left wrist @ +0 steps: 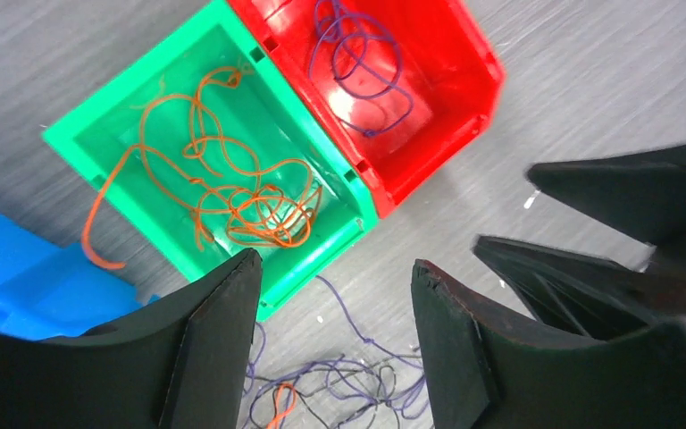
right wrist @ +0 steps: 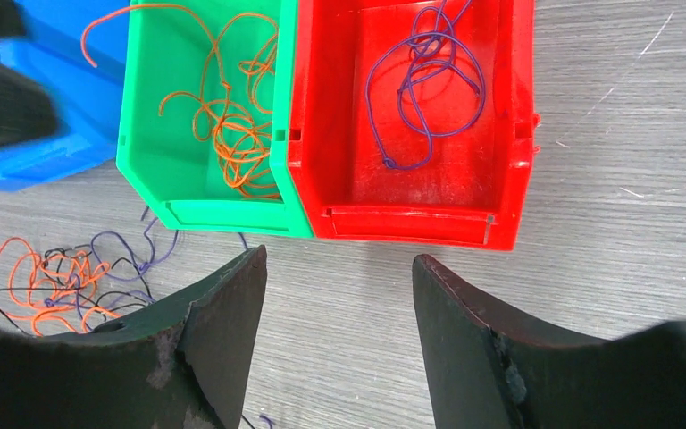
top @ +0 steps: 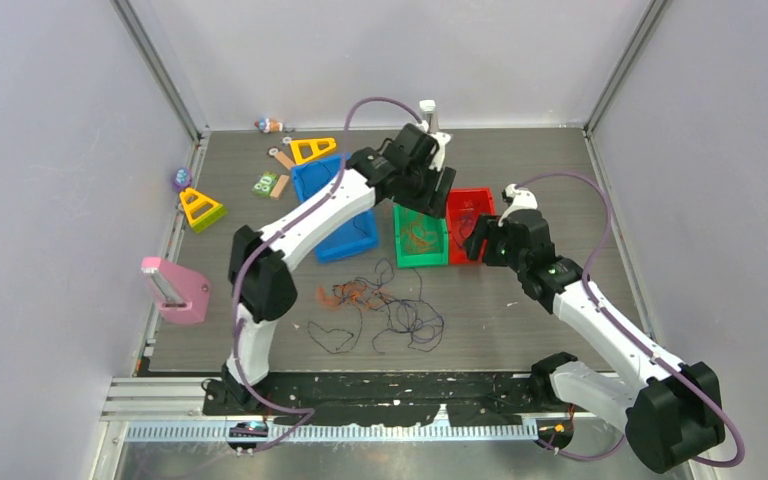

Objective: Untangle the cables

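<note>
The left gripper (left wrist: 335, 268) gapes empty; the right gripper (right wrist: 338, 261) likewise. The cables (top: 385, 305) lie tangled on the table (top: 480, 330), touching neither.

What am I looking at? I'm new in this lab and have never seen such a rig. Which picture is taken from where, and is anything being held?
These are two robot arms bolted at the near edge of a table, each ending in a two-finger gripper. The wide picture comes from a fixed camera above and behind them. The other two come from cameras on the wrists, so the black shapes at the bottom are each gripper's own fingers. The left gripper and right gripper are both open, holding nothing. On the table stand a blue bin, a green bin holding an orange cable, and a red bin holding a purple cable. Nearer the arms lies a tangle of orange, purple and black cables, not yet sorted.
</note>
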